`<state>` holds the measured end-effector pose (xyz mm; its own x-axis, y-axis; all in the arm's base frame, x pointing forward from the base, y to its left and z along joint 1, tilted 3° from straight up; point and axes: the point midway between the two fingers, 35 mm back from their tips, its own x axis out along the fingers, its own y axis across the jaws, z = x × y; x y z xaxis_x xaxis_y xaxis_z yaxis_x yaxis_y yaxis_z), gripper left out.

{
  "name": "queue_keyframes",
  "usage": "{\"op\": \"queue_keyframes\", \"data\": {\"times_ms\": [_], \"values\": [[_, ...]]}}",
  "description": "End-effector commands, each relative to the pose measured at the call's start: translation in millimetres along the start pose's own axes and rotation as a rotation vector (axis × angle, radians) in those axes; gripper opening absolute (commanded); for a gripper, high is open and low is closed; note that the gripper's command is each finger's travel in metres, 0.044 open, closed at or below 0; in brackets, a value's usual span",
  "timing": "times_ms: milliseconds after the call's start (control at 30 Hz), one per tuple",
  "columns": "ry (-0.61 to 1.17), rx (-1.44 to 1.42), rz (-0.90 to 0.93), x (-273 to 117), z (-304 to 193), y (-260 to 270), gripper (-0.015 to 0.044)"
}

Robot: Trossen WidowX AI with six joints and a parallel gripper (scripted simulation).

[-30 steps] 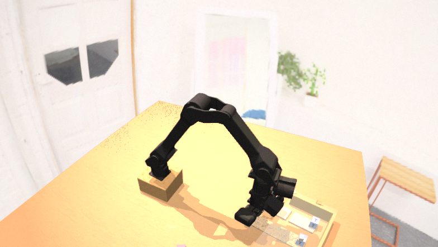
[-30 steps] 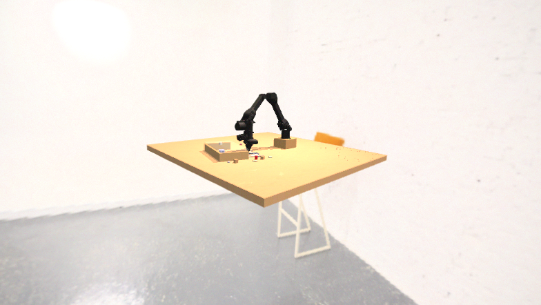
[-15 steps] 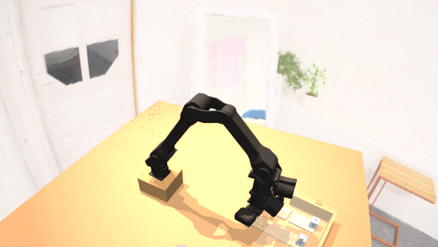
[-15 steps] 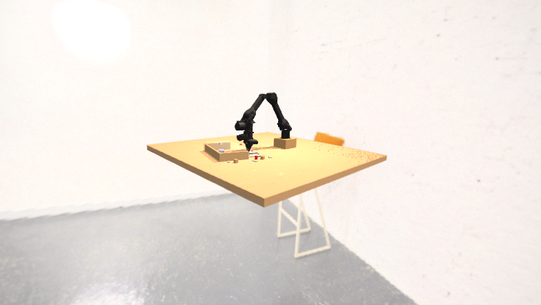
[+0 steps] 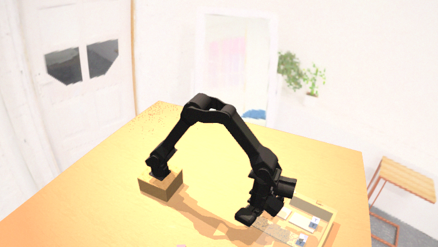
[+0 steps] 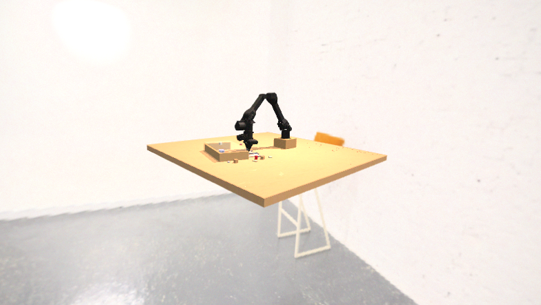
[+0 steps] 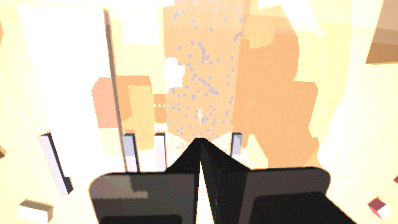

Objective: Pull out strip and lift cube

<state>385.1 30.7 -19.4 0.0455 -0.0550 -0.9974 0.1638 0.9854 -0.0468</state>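
Note:
My gripper (image 5: 249, 226) (image 6: 248, 150) (image 7: 199, 142) is shut and empty, pointing down at the near end of a speckled, see-through strip (image 5: 276, 231) (image 7: 202, 75). Whether the fingertips touch it I cannot tell. A cube with a T label (image 5: 301, 240) is at this strip's far end. A second T cube (image 5: 314, 221) is at the far end of a white piece (image 5: 301, 221). Another white piece (image 5: 285, 213) lies nearer the arm, with a gap between the two pieces. In the wrist view a wide white strip (image 7: 65, 65) lies left of the speckled one. The arm hides part of the strips.
A low wooden tray (image 5: 311, 208) (image 6: 234, 156) surrounds the strips' far part. Short bars (image 7: 54, 162) (image 7: 130, 152) (image 7: 160, 152) (image 7: 236, 146) lie near the fingers. A red object (image 6: 256, 156), wooden blocks (image 6: 235, 161) (image 6: 261, 157) and a white block (image 7: 35, 211) lie outside the tray.

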Motion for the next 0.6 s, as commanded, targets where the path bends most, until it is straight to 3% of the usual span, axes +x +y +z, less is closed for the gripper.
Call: {"op": "queue_keyframes", "data": {"times_ms": [0,567], "values": [[0.004,0.003,0.003,3.7,-0.5,0.5,0.0000],[0.006,0.003,0.003,4.6,-15.0,0.1,0.0000]]}}
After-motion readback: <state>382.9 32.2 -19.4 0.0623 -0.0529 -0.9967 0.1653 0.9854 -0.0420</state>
